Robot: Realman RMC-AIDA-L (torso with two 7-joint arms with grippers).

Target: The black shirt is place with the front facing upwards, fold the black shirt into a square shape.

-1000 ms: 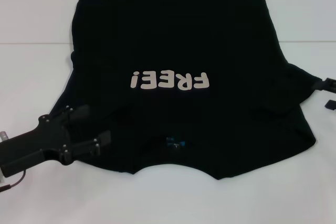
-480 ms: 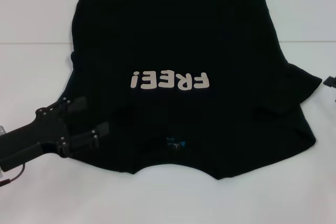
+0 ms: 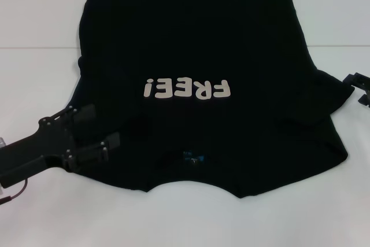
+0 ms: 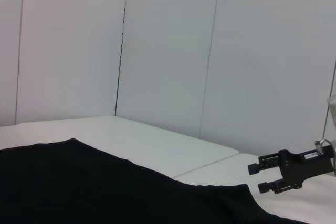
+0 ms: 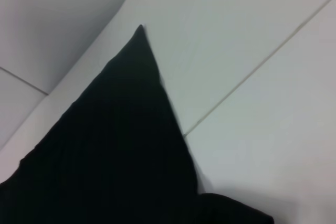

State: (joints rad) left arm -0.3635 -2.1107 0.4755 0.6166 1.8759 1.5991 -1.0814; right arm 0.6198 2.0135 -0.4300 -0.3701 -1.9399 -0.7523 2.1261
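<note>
Head view: the black shirt (image 3: 208,79) lies flat on the white surface (image 3: 40,21). The right gripper (image 3: 359,88) has come back beside its sleeve — jaws apart, empty. The left gripper (image 3: 98,126) stays open over the other sleeve — both look ready to grab.

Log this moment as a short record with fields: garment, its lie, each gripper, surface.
garment: black shirt, "FREE!" lettering face up
lie: spread flat, collar and blue neck label at the robot's side
left gripper: open, over the shirt's left shoulder edge
right gripper: open, just off the right sleeve tip
surface: white table
</note>
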